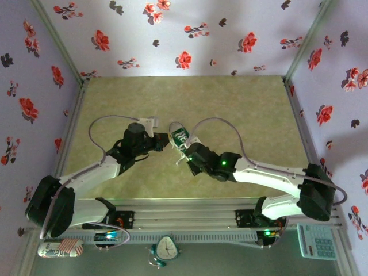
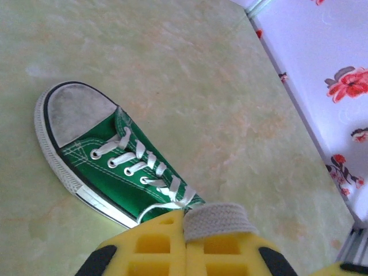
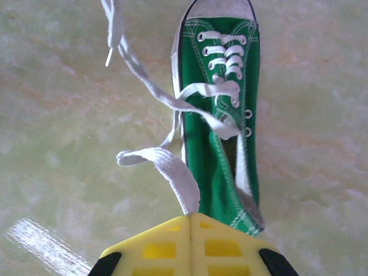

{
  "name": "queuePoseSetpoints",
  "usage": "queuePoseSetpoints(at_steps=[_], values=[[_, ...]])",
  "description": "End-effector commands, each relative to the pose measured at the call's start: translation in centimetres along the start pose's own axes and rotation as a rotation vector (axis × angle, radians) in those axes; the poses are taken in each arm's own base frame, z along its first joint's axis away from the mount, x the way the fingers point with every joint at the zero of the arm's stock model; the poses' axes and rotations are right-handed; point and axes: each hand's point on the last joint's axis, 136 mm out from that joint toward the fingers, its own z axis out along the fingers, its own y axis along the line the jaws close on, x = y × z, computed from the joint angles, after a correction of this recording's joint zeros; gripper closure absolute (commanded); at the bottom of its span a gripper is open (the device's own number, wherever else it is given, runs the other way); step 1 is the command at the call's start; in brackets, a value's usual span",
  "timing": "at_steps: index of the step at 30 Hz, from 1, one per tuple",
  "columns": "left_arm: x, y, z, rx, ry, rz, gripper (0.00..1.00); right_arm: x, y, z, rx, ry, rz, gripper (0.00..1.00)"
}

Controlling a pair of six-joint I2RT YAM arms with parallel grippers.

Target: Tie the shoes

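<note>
A shoe [image 3: 214,158] is laid on the surface [image 3: 69,115]. Its laces [image 3: 175,175] are clamped by left pincer [image 2: 184,221] and right pincer [image 3: 190,217].

Matt green canvas shoe [image 3: 221,161]; scuffed rubber toe cap [image 2: 75,109]; woven cloth laces [image 3: 227,92]; glossy marbled table [image 2: 218,69]; yellow plastic fingers [image 3: 155,247].

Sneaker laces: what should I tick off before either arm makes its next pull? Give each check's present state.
1. Left jaws shut on a lace: ok.
2. Right jaws shut on a looped lace: ok.
3. Sneaker sole-down on the table: ok.
4. Bow tied: not ok; a loose end trails free.
5. Both jaws on different laces: cannot tell.
</note>
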Motion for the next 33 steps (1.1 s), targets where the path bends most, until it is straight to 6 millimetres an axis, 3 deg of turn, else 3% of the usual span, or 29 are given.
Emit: queuePoseSetpoints(at_steps=[1,8,14,23,29,31,33], values=[[-0.5,-1.4,-0.9,0.070,-0.024,0.056,1.00,-1.4,-0.6,-1.4,0.000,-0.044,-0.094,1.00],[-0.1,-2.9,-1.6,0.124,-0.016,0.080,1.00,-2.6,-1.5,-2.9,0.024,-0.093,-0.123,1.00],[1.0,-4.3,-0.7,0.160,0.018,0.087,1.00,-2.4,-1.8,-4.1,-0.002,-0.149,-0.140,1.00],[3.6,-5.8,1.1,0.188,0.089,0.107,1.00,-1.6,-5.1,-6.6,0.099,-0.282,-0.105,1.00],[6.0,-5.1,0.2,0.165,0.157,0.146,0.99,-1.2,-6.8,-6.8,0.174,-0.271,-0.064,1.00],[7.1,-4.4,-0.4,0.146,0.189,0.162,0.83,-1.2,-6.6,-6.6,0.161,-0.267,-0.062,1.00],[8.3,-3.8,-0.8,0.130,0.228,0.184,0.59,-1.2,-6.2,-6.4,0.142,-0.265,-0.068,1.00]])
